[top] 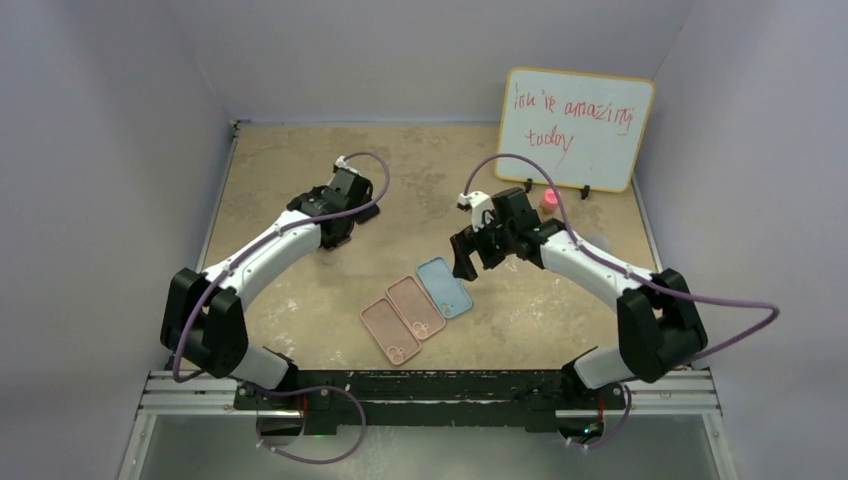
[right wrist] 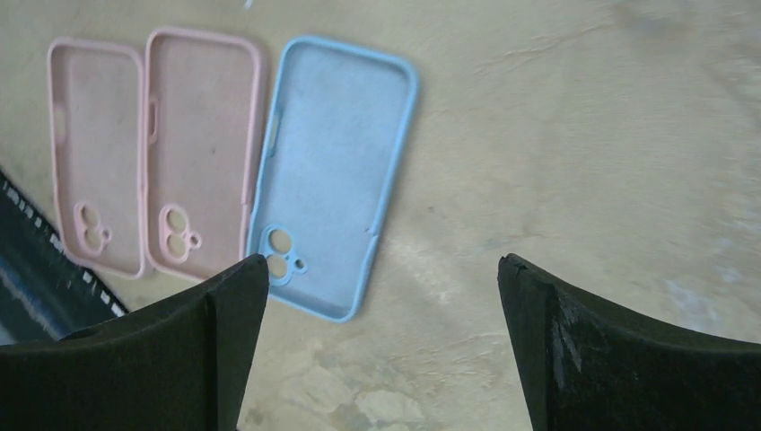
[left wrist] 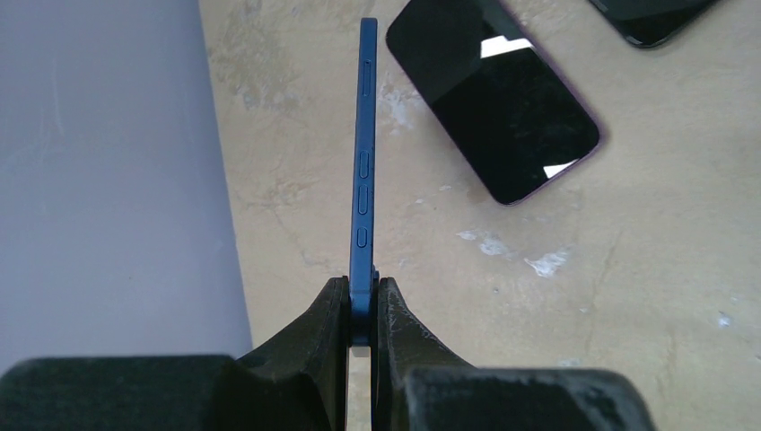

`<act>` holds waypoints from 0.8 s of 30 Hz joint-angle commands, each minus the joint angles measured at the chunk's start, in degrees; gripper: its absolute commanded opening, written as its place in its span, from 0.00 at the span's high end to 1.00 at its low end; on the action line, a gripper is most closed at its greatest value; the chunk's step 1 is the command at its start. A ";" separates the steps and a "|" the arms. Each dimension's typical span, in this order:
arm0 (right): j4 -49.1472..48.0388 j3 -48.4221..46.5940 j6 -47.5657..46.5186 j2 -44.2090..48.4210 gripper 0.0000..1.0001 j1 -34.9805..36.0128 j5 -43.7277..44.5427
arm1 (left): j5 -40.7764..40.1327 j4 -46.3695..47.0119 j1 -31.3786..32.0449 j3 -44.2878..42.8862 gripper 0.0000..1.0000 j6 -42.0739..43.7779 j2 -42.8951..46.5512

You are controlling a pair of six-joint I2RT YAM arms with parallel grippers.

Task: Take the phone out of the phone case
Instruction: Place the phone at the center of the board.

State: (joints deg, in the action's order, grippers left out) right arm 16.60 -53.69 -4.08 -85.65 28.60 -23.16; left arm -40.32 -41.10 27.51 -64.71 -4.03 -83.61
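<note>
Pinching phone [left wrist: 363, 135] edge-on | left end effector [left wrist: 363, 289] | blue case [right wrist: 332, 171] apart

Tan, mottled table [top: 300, 180]. Near edge, centre: pink case [top: 390, 331], second pink case [top: 415, 307] and blue case [top: 443, 286], side by side, hollow side up. Far right corner: whiteboard [top: 575, 127], small pink object [top: 549, 199] just beside it. Toward left edge: dark phone [left wrist: 494, 94] screen-up, another phone [left wrist: 651, 18] near it.

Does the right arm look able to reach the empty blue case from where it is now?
Probably yes. The right gripper is open and empty, close above the blue case, which lies flat with nothing on it. Only the pink case alongside crowds one long edge.
</note>
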 commanded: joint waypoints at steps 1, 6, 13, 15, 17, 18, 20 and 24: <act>-12.70 4.31 7.78 6.98 0.01 -0.38 11.15 | -8.35 -0.56 -1.10 0.17 1.00 -1.94 -3.62; -22.95 11.31 11.40 14.44 0.01 -0.37 13.40 | -10.56 -1.57 -2.04 0.51 1.00 -2.76 -9.52; -27.61 14.75 12.34 16.82 0.01 -0.38 14.54 | -8.35 -1.25 -2.29 1.22 1.00 -1.90 -14.78; -27.76 14.67 12.31 16.31 0.01 -0.34 14.25 | -7.38 -2.15 -2.22 1.40 0.93 -2.54 -16.39; -27.68 14.63 12.25 15.98 0.01 -0.31 14.09 | -6.19 -2.72 -2.07 1.65 0.85 -3.12 -17.58; -27.72 14.73 12.25 16.02 0.01 -0.38 14.25 | -5.61 -2.90 -2.02 1.81 0.80 -3.23 -18.17; -28.03 15.04 12.25 16.19 0.01 -0.39 14.68 | -4.89 -3.10 -1.81 2.23 0.73 -3.50 -18.96; -28.59 15.46 12.32 16.11 0.01 -0.36 14.90 | -3.21 -3.19 -0.50 2.45 0.65 -4.08 -20.44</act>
State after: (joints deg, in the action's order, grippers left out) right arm -9.39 -38.85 7.53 -69.41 28.32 -9.63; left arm -45.32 -43.33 25.89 -62.50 -6.55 -103.33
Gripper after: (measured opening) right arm 0.987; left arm 0.328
